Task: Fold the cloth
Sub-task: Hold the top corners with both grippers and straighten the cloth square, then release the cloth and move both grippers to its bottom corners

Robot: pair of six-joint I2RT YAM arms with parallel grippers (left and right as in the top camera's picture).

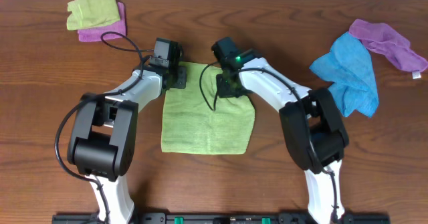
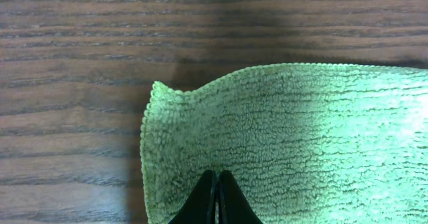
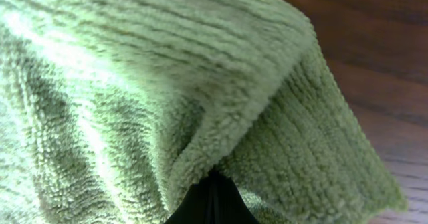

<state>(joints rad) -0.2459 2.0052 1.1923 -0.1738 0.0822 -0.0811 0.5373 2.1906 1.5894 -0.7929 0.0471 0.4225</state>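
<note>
On the wooden table (image 1: 40, 83), we see from overhead the cloth (image 1: 200, 127) spread at centre frame between the two arms, with a blue cloth (image 1: 348, 70) bunched at far right. Only the right wrist view shows us its upper right corner raised and doubled over, the right gripper (image 3: 212, 184) clamped tight on the fold at bottom centre. The left wrist view shows the upper left corner lying nearly flat, the left gripper (image 2: 217, 184) pinched together on the fabric.

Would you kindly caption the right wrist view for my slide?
Right gripper pinching a raised fold of the cloth above the table.
</note>
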